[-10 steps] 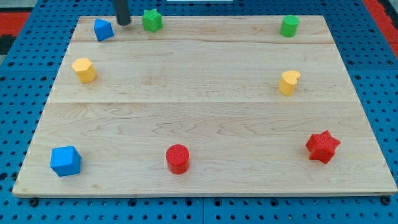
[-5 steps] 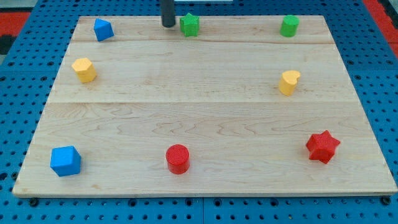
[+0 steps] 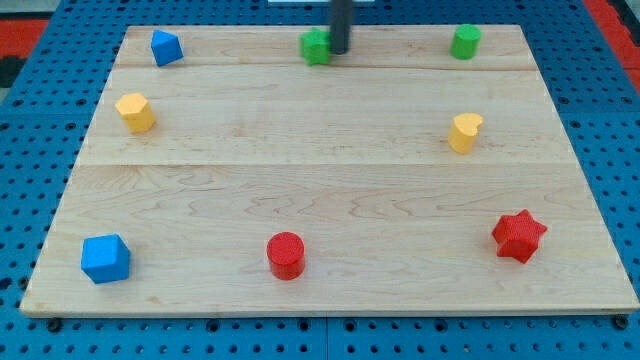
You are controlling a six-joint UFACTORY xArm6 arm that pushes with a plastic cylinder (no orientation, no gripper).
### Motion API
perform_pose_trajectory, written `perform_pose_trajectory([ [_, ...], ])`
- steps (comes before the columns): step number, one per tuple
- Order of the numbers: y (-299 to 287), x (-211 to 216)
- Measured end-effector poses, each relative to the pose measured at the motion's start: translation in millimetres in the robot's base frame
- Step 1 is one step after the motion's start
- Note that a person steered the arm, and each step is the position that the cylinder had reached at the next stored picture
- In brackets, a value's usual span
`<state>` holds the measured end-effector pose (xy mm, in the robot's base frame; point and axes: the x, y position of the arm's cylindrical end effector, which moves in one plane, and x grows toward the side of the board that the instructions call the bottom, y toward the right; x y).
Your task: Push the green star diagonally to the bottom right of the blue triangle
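Note:
The green star (image 3: pixel 315 46) lies near the top edge of the wooden board (image 3: pixel 330 180), about at its middle. My tip (image 3: pixel 340 51) stands right against the star's right side and hides part of it. The blue triangle (image 3: pixel 165 47) sits at the board's top left, far to the left of the star and at about the same height.
A green cylinder (image 3: pixel 464 42) is at the top right. Yellow blocks sit at the left (image 3: pixel 134 112) and the right (image 3: pixel 464 132). A blue block (image 3: pixel 105 258), a red cylinder (image 3: pixel 286 254) and a red star (image 3: pixel 518 236) lie along the bottom.
The green star has slid right along the top edge, away from the blue triangle. My tip has gone from the star's left side over to its right side.

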<state>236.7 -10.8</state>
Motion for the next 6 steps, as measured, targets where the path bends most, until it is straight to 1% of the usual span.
perform_pose_trajectory([
  [1, 8, -19],
  [2, -17, -41],
  [3, -81, -26],
  [4, -89, 24],
  [5, -87, -11],
  [6, -29, -29],
])
